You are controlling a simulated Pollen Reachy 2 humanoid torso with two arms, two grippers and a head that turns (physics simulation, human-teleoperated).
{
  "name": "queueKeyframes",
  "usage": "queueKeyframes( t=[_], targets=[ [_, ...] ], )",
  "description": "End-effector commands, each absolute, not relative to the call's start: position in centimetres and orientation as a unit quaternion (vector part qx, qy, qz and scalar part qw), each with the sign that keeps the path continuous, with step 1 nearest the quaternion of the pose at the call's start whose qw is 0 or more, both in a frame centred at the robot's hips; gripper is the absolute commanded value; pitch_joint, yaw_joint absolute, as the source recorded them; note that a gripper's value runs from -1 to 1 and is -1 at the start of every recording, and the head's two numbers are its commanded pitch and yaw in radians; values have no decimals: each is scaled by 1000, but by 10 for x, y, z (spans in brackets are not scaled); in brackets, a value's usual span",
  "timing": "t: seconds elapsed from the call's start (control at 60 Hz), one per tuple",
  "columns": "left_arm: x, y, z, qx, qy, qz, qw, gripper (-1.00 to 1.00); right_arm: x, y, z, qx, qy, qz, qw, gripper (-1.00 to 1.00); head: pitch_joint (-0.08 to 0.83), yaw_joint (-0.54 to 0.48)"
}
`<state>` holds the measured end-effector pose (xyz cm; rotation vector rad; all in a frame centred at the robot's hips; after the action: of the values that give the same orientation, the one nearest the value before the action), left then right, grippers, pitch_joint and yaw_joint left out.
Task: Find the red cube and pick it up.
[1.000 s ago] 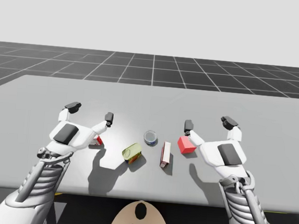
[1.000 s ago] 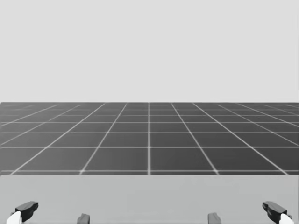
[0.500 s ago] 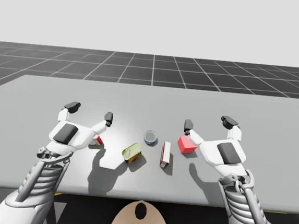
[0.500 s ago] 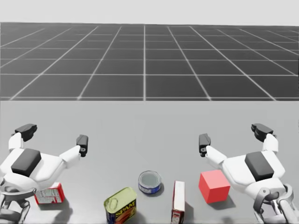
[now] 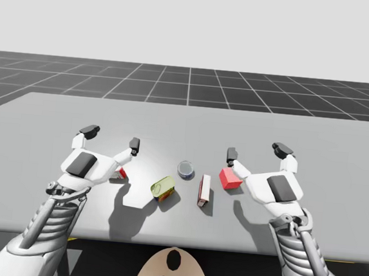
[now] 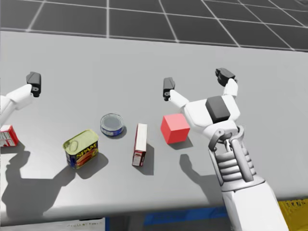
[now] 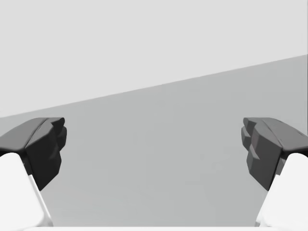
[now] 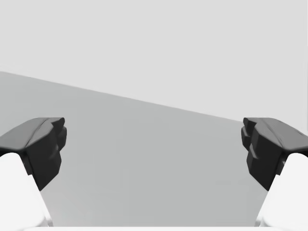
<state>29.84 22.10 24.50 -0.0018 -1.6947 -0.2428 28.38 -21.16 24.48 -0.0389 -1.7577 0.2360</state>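
1 red cube (image 6: 174,128) rests just beside my right gripper (image 6: 196,82), its jaws spread wide apart.

reaching forward with both arms, side by side and well apart; holding left gripper (image 5: 112,138) and right gripper (image 5: 256,151) spread wide, fingers far apart, backs of wrists turned up.

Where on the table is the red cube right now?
In the head view the red cube sits beside my right gripper, just right of the narrow white box.
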Motion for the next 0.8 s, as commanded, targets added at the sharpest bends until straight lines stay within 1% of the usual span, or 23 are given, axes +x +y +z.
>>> queueKeyframes(
  t=[0.017, 0.15, 0.25, 0.317, 0.367, 0.4, 0.433, 0.45, 0.5, 0.567, 0.633, 0.683, 0.717, 0.8],
  targets=[
    [298, 220, 245, -1, -748, -107, 655, -1000, 284, -211, 244, -18, -768, 106, 632, -1000, 656, -259],
    [298, 219, 245, -1, -749, -107, 654, -1000, 284, -209, 243, -18, -767, 107, 633, -1000, 673, -309],
    [298, 219, 245, 0, -749, -107, 654, -1000, 284, -208, 242, -14, -764, 107, 636, -1000, 669, -313],
    [299, 219, 245, 0, -749, -105, 654, -1000, 281, -204, 243, -1, -757, 106, 645, -1000, 663, -307],
    [299, 220, 245, 1, -750, -103, 654, -1000, 277, -202, 246, 14, -744, 89, 662, -1000, 659, -300],
    [299, 220, 245, 1, -750, -103, 654, -1000, 270, -201, 249, 27, -748, 87, 658, -1000, 659, -295],
    [299, 220, 245, 1, -750, -102, 654, -1000, 267, -200, 250, 29, -748, 89, 657, -1000, 660, -293],
    [299, 220, 245, 1, -750, -102, 654, -1000, 261, -199, 253, 41, -739, 84, 667, -1000, 661, -293],
    [299, 220, 245, 1, -750, -102, 654, -1000, 257, -198, 253, 42, -739, 85, 667, -1000, 662, -294],
    [299, 221, 245, 1, -750, -103, 653, -1000, 251, -195, 250, 46, -734, 82, 672, -1000, 664, -293],
    [299, 221, 245, 0, -750, -103, 654, -1000, 246, -191, 244, 49, -730, 92, 676, -1000, 667, -283],
    [300, 222, 245, 0, -749, -103, 654, -1000, 242, -190, 238, 58, -719, 91, 686, -1000, 671, -277],
    [300, 222, 245, 0, -749, -103, 655, -1000, 239, -188, 231, 55, -714, 78, 693, -1000, 674, -274],
    [300, 222, 245, 0, -749, -102, 655, -1000, 236, -191, 219, 59, -701, 82, 706, -1000, 678, -271]
  ],
)
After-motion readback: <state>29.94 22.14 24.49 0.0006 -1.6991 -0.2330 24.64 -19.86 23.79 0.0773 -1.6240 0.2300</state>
